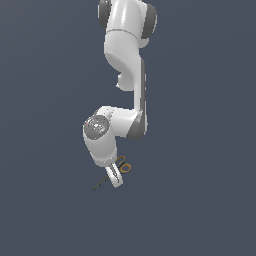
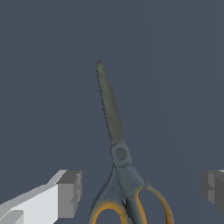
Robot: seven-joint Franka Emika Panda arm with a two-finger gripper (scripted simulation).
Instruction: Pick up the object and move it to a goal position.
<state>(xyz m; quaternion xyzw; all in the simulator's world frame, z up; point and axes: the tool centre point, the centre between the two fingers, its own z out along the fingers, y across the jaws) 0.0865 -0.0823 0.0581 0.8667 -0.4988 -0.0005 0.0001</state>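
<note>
**Open gripper poised over a small pair of scissors**

A white robot arm reaches down over a plain dark grey-blue surface (image 1: 200, 210). At its tip, the gripper (image 2: 142, 192) is spread wide and holds nothing. In the wrist view, one grey finger pad (image 2: 69, 194) sits to one side of the scissors (image 2: 117, 153) and the other pad shows at the opposite edge, with clear gaps on both sides. The scissors lie flat on the surface, closed, their thin dark blades pointing away from the wrist camera, the orange-rimmed ring handles (image 2: 107, 212) nearest it. The pads appear to straddle the handle end near the pivot, likely so that closing clamps the narrow neck. In the exterior view the scissors (image 1: 122, 167) sit directly under the hand. No goal marker is visible.
</note>
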